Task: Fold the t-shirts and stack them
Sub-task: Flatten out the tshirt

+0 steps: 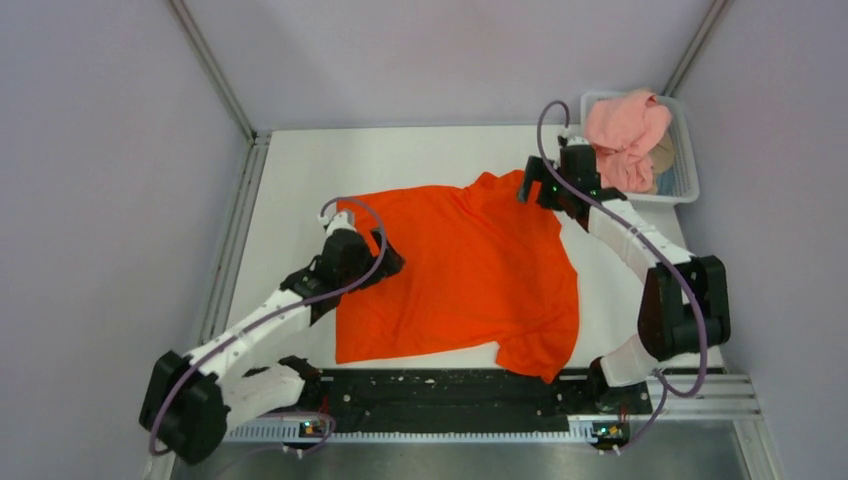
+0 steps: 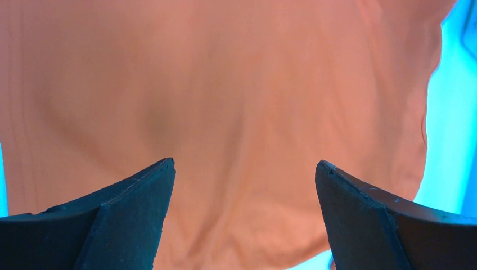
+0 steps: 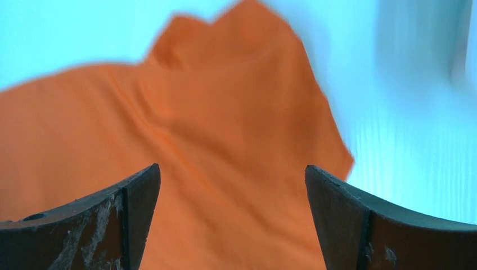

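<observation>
The orange-red t-shirt (image 1: 470, 270) lies spread on the white table, its lower right corner hanging over the near edge. My left gripper (image 1: 385, 262) is open over the shirt's left edge; the left wrist view shows cloth (image 2: 236, 112) between and beyond the spread fingers (image 2: 129, 214). My right gripper (image 1: 532, 188) is open above the shirt's far right corner; the right wrist view shows the cloth (image 3: 225, 157) below the spread fingers (image 3: 129, 214), nothing held. The pale salmon pink t-shirt (image 1: 625, 135) is bunched in the basket.
The white mesh basket (image 1: 686, 170) stands at the table's far right corner. A black rail (image 1: 440, 395) runs along the near edge between the arm bases. Walls close in left, right and behind.
</observation>
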Action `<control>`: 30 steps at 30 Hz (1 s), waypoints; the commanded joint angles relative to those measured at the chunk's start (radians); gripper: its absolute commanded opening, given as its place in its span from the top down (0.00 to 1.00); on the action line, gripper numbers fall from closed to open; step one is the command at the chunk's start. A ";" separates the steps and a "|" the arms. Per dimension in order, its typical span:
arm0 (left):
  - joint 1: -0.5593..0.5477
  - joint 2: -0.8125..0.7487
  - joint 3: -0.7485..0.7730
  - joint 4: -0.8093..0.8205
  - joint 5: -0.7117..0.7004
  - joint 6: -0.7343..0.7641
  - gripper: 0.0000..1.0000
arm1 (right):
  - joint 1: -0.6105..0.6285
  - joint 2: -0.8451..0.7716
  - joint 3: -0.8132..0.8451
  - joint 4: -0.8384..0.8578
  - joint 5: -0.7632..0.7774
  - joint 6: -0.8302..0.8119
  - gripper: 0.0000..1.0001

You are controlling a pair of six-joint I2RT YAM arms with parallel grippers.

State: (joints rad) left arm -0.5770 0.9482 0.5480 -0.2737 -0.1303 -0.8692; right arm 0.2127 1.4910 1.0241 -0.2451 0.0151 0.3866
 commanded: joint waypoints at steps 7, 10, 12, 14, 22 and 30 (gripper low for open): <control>0.246 0.485 0.244 0.169 0.196 0.123 0.01 | -0.003 0.547 0.688 -0.159 0.095 -0.220 0.07; 0.272 0.561 0.284 0.132 0.200 0.144 0.01 | -0.011 0.654 0.811 -0.206 0.093 -0.251 0.14; 0.282 0.591 0.286 0.130 0.206 0.151 0.01 | -0.020 0.706 0.857 -0.205 0.047 -0.289 0.20; 0.289 0.611 0.279 0.138 0.212 0.157 0.01 | -0.029 0.760 0.913 -0.233 -0.024 -0.331 0.27; 0.296 0.655 0.281 0.129 0.206 0.163 0.01 | -0.036 0.898 1.022 -0.299 -0.031 -0.381 0.39; 0.296 0.687 0.296 0.122 0.221 0.159 0.01 | -0.037 0.886 1.030 -0.260 -0.086 -0.436 0.87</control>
State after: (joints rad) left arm -0.2874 1.5940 0.8391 -0.1379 0.0753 -0.7261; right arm 0.1848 2.3898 2.0182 -0.5404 -0.0231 0.0029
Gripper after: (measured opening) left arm 0.991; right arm 0.191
